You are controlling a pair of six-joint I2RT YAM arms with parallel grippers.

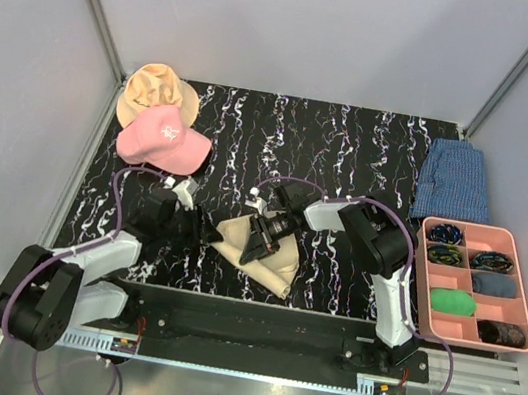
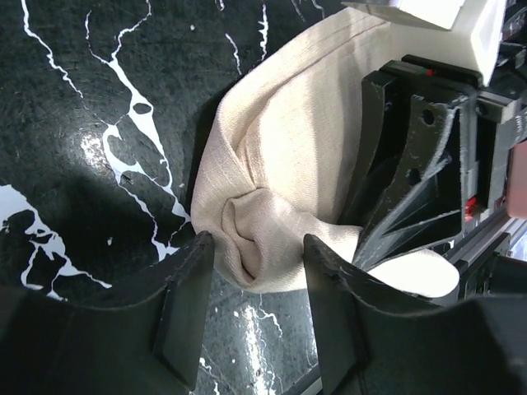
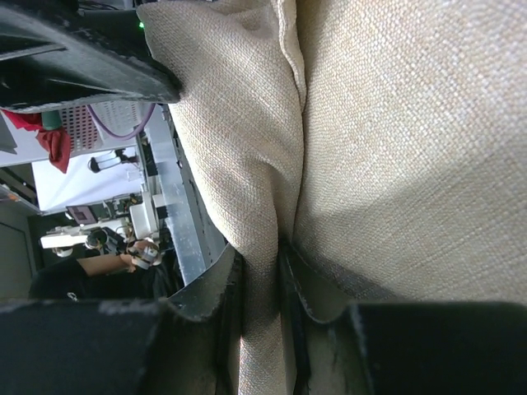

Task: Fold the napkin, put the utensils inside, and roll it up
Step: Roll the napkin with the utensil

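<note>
1. pinching a raised fold of the napkin point(image 3: 395, 148), the right pincer point(image 3: 262, 276) has its fingers pressed together on the cloth, which runs up between them.
2. the left pincer point(image 2: 257, 251) stands with its fingers apart. a bunched, curled corner of the napkin sits between them, but i cannot tell whether either finger touches it.
3. the napkin lies as a loosely folded heap on the worktop point(image 1: 353, 152), near the pink cap point(image 1: 162, 138), on the cap's side toward the arm bases. both pincers meet at it.
4. no utensils can be made out. i cannot tell whether the folds hide them.
5. the cloth looks light, limp and coarsely woven, so it should grip well but will likely sag and spring open wherever it is not held.
6. the best hold is probably at a corner or folded edge, through all the layers, with one pincer at each end of the roll rather than in the slack middle.
</note>
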